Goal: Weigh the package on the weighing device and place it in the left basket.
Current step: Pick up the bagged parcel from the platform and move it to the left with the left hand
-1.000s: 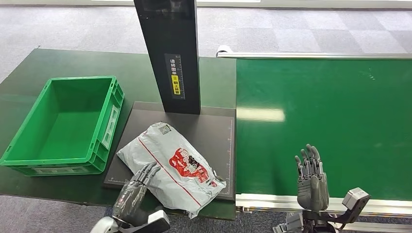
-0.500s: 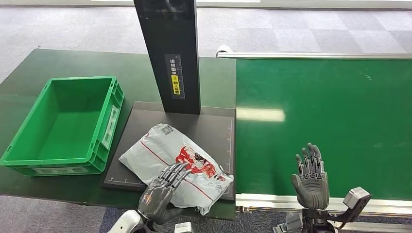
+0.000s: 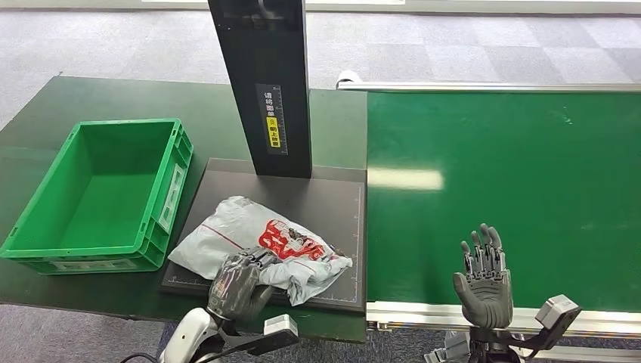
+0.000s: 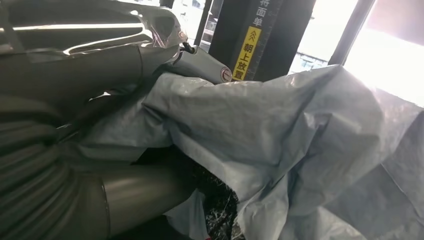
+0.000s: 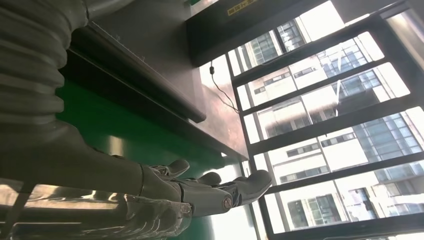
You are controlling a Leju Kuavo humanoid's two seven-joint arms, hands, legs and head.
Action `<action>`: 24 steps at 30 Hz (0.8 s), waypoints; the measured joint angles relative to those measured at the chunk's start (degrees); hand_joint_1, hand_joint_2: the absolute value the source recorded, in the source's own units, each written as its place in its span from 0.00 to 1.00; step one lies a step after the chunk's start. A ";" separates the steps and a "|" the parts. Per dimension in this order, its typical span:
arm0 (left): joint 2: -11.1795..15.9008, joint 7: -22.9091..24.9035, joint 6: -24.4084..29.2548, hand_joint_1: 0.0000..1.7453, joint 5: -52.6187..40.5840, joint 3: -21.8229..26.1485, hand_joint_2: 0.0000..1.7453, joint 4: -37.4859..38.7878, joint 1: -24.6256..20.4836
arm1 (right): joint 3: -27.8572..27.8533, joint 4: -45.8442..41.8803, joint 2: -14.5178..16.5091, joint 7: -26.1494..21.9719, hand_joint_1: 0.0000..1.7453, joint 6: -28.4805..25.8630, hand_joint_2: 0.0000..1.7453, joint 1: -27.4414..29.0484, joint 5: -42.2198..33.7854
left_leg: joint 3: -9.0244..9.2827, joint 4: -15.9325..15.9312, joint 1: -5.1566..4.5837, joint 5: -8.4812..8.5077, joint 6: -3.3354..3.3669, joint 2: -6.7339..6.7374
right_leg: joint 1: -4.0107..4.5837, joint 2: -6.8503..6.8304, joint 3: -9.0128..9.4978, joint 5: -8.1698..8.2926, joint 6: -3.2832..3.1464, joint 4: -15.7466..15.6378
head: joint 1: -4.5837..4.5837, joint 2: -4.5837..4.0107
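Head view shows my left hand [image 3: 236, 286] gripping the package [image 3: 261, 249] at the scale platform's [image 3: 332, 197] near edge, my right hand [image 3: 484, 283] spread empty; next, lift toward the green basket [image 3: 155, 227].

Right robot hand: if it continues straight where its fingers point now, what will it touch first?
Probably nothing near: the right robot hand points along the bare green belt. Its height above the belt is unclear.
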 joint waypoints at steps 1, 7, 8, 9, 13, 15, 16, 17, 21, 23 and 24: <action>-0.01 0.00 -0.04 1.00 0.17 0.39 1.00 0.00 -0.24 | -0.07 -0.17 0.00 0.00 0.00 -0.03 1.00 0.01 -0.03 | 0.00 0.00 0.00 0.00 0.00 0.00 | 0.00 0.00 0.00 0.00 0.00 0.00 | 0.00 0.00; 0.31 -0.81 1.81 1.00 0.53 3.19 1.00 -1.30 -1.40 | -0.60 -0.56 0.07 0.00 0.00 -0.43 1.00 0.05 -0.17 | -0.01 0.00 0.01 0.00 0.00 0.00 | 0.01 0.00 -0.01 0.00 0.00 0.00 | 0.00 0.00; 0.51 -0.96 2.75 1.00 -0.04 3.65 1.00 -1.87 -1.62 | -0.68 -0.56 0.13 0.01 0.00 -0.49 1.00 0.08 -0.19 | -0.01 0.00 0.01 0.00 0.00 0.00 | 0.01 0.00 -0.01 0.00 0.00 0.01 | 0.01 0.00; 0.82 -1.03 3.91 1.00 -0.94 4.10 1.00 -2.57 -1.90 | -0.75 -0.57 0.23 0.02 0.00 -0.51 1.00 0.12 -0.20 | -0.01 0.00 0.01 0.00 0.00 0.00 | 0.01 0.00 -0.01 0.00 0.00 0.01 | 0.01 0.00; 3.24 -0.19 9.07 1.00 -6.61 6.21 1.00 -6.31 -3.80 | -0.88 -0.76 0.69 0.28 0.00 -0.50 1.00 0.21 -0.22 | -0.01 0.00 0.02 0.01 -0.01 0.00 | 0.02 0.00 -0.01 0.00 0.00 0.01 | -0.01 0.00; 4.57 0.49 11.08 1.00 -9.04 7.17 1.00 -8.08 -4.89 | -0.91 -0.83 0.79 0.34 0.00 -0.56 1.00 0.19 -0.17 | 0.00 0.00 0.02 0.03 -0.01 -0.01 | 0.02 0.00 0.00 0.00 -0.01 0.02 | 0.01 0.00; 5.30 0.82 11.98 1.00 -9.99 7.62 1.00 -8.92 -5.55 | -0.92 -0.85 0.79 0.34 0.00 -0.62 1.00 0.19 -0.13 | -0.01 0.00 0.02 0.04 -0.02 -0.01 | 0.02 0.00 0.00 0.00 -0.01 0.03 | 0.01 0.00; 6.04 1.17 12.83 1.00 -10.93 8.08 1.00 -9.81 -6.32 | -0.92 -0.86 0.78 0.34 0.00 -0.73 1.00 0.18 -0.09 | -0.01 0.00 0.02 0.05 -0.02 -0.01 | 0.02 0.00 0.00 0.00 -0.01 0.03 | 0.01 0.00; 8.61 2.38 14.50 1.00 -15.54 10.56 1.00 -13.96 -9.74 | -0.95 -0.85 0.74 0.33 0.00 -1.16 1.00 0.17 -0.07 | -0.01 0.00 0.02 0.06 -0.02 0.00 | 0.02 0.00 0.00 0.01 -0.02 0.04 | 0.00 0.00; 9.50 2.99 14.66 1.00 -17.76 12.30 1.00 -16.15 -11.02 | -0.95 -0.85 0.73 0.33 0.00 -1.25 1.00 0.19 -0.07 | -0.01 0.00 0.02 0.06 -0.02 0.00 | 0.02 0.00 0.00 0.01 -0.02 0.04 | 0.00 0.00; 9.93 3.33 14.67 1.00 -18.49 13.24 1.00 -17.01 -11.48 | -0.95 -0.85 0.73 0.33 0.00 -1.30 1.00 0.21 -0.07 | -0.01 0.00 0.02 0.06 -0.02 0.01 | 0.02 0.01 0.00 0.01 -0.02 0.04 | 0.00 0.00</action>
